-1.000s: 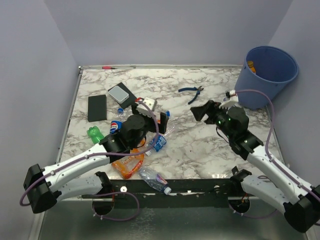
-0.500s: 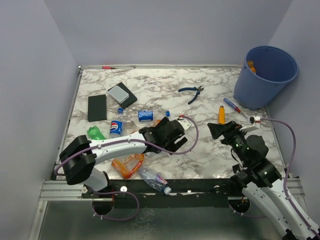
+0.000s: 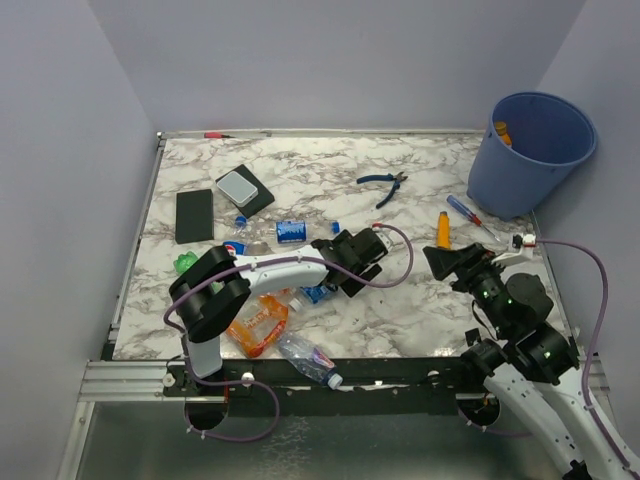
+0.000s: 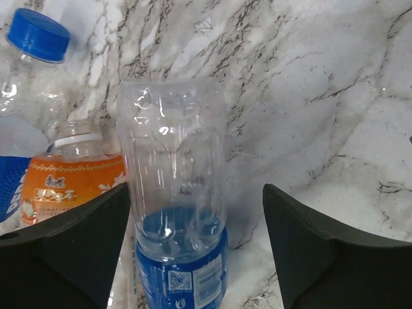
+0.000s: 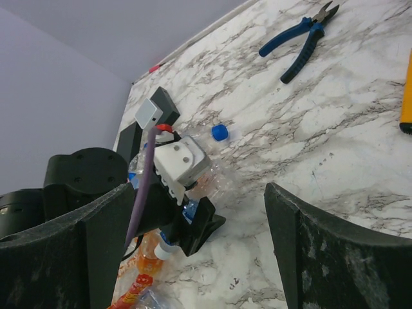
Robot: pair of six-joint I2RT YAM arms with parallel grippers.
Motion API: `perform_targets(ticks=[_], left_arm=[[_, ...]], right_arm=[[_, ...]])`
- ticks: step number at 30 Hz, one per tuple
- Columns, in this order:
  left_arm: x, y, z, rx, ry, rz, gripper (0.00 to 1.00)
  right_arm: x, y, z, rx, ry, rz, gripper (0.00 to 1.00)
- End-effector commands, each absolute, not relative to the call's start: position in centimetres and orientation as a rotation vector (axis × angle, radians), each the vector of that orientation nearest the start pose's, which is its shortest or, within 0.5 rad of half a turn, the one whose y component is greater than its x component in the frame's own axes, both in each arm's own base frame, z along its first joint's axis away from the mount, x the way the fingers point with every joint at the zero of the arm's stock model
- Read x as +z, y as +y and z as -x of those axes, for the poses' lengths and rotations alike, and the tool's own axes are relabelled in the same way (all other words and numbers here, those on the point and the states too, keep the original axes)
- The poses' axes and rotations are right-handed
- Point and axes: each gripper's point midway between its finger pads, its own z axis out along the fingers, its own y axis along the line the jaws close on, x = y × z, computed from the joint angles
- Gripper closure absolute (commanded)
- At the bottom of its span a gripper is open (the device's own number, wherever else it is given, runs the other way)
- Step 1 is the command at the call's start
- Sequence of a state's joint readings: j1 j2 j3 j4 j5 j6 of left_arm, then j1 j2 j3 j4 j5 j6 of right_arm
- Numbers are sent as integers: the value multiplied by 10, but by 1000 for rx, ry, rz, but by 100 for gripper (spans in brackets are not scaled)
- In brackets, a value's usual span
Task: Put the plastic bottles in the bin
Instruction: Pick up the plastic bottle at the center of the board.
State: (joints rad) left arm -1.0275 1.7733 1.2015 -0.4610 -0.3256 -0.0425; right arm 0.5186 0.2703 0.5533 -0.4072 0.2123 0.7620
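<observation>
My left gripper [image 3: 336,282] is open and low over the table, with a clear bottle with a blue label [image 4: 177,193] lying between its fingers, nearer the left one. That bottle also shows in the top view [image 3: 318,293]. An orange-labelled bottle [image 4: 71,183] and a blue-capped bottle [image 4: 37,35] lie beside it. More bottles lie at the left: green [image 3: 185,264], Pepsi [image 3: 232,251], blue-labelled [image 3: 291,230], orange [image 3: 258,325] and clear [image 3: 310,360]. My right gripper [image 3: 446,262] is open and empty above the table. The blue bin [image 3: 535,150] stands at the far right.
Blue pliers [image 3: 383,185] lie mid-table. An orange-handled screwdriver [image 3: 443,230] and a second screwdriver [image 3: 462,210] lie near the bin. A flat black slab [image 3: 194,215] and a grey-topped device [image 3: 243,190] sit at the far left. A blue cap [image 3: 335,227] is on a clear bottle.
My left arm has stretched out to the right, bringing its gripper down around the blue-labelled bottle. My right arm has pulled back toward the near right edge.
</observation>
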Motion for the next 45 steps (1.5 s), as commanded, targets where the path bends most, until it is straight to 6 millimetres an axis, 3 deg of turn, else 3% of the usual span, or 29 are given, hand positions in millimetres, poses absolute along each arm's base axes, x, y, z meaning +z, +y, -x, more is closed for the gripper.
perform_targets(ticks=[1,7,11,15,20,25,28,30,35,40,45], left_arm=[[47,-313,-256,40,2303,-1131,21],[42,-310,-261,70,2311,-1123,35],[56,-319,-264,27,2286,-1095,50],[108,-338,-268,-102,2175,-1014,58],[206,-347,-266,-267,1875,-953,69],[260,-322,-246,-293,1476,-995,74],[265,-307,-216,-254,1172,-1125,76],[259,-297,-200,-175,1002,-1210,84],[249,-282,-183,107,788,-1349,86],[235,-288,-180,290,670,-1511,92],[226,-308,-162,322,560,-1613,96]], right_arm=[[258,101,-196,775,1705,-383,14],[278,100,-189,797,1675,-362,14],[294,102,-185,825,1650,-341,14],[316,98,-183,818,1607,-321,14],[330,101,-186,809,1637,-310,12],[311,150,-196,973,1814,-255,11],[317,176,-195,1121,1809,-177,10],[328,190,-192,1204,1785,-113,8],[321,231,-189,1406,1847,61,7],[302,262,-190,1574,1901,223,7],[286,274,-193,1593,1957,329,7]])
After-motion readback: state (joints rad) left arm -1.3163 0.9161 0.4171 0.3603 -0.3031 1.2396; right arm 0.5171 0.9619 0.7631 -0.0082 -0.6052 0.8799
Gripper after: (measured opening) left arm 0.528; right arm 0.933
